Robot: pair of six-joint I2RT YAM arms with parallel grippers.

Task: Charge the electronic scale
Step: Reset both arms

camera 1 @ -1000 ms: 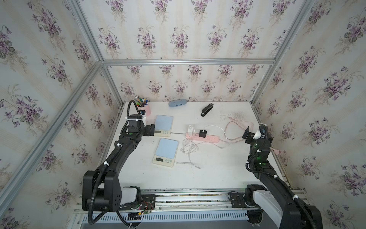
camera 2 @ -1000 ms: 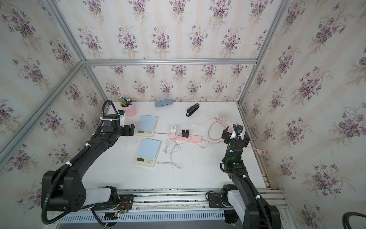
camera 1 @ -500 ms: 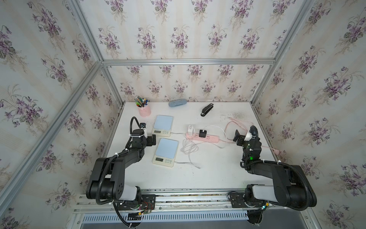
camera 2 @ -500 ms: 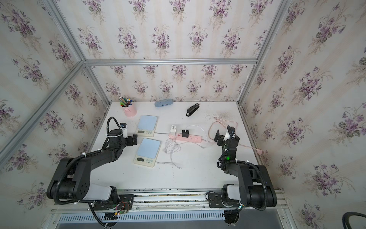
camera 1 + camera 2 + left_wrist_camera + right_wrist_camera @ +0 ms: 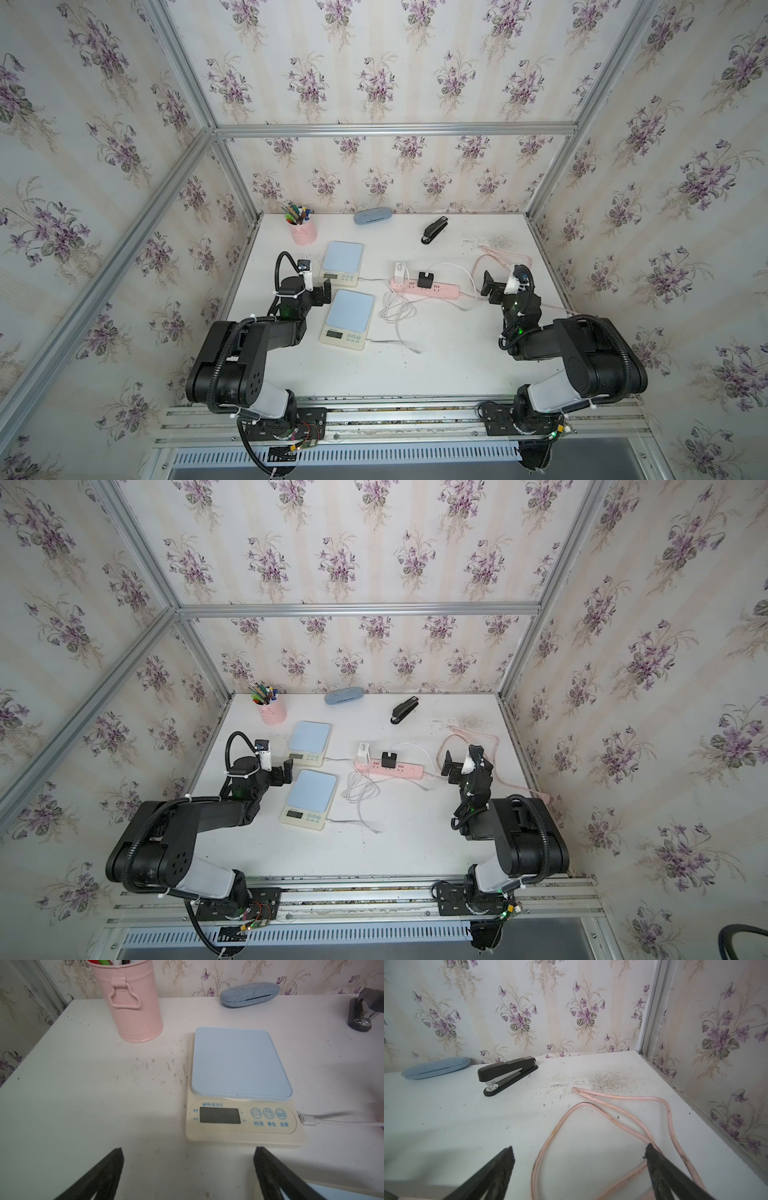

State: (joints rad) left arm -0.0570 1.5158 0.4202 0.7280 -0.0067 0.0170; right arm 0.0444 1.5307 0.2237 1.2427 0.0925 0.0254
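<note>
- Snag risk: a white cable (image 5: pixel 395 309) lies in a loose coil mid-worktop (image 5: pixel 457 365), between the near scale (image 5: pixel 348 318) and the pink power strip (image 5: pixel 432 289). A hand sweeping low there could hook it and tug a plug out (whether the near scale's own plug is seated cannot be told).
- The strip's pink cord (image 5: pixel 602 1109) passes close by the right hand (image 5: pixel 578 1151); closing there could drag the strip.
- The far scale (image 5: pixel 241 1084) sits toward the back-left corner beside the pen pot (image 5: pixel 133 1001), with a white plug (image 5: pixel 308 1121) in its side.
- The left hand (image 5: pixel 187 1151) is spread wide and empty over bare worktop, just short of the far scale.
- The right hand, near the right edge, is equally wide and holds nothing.
</note>
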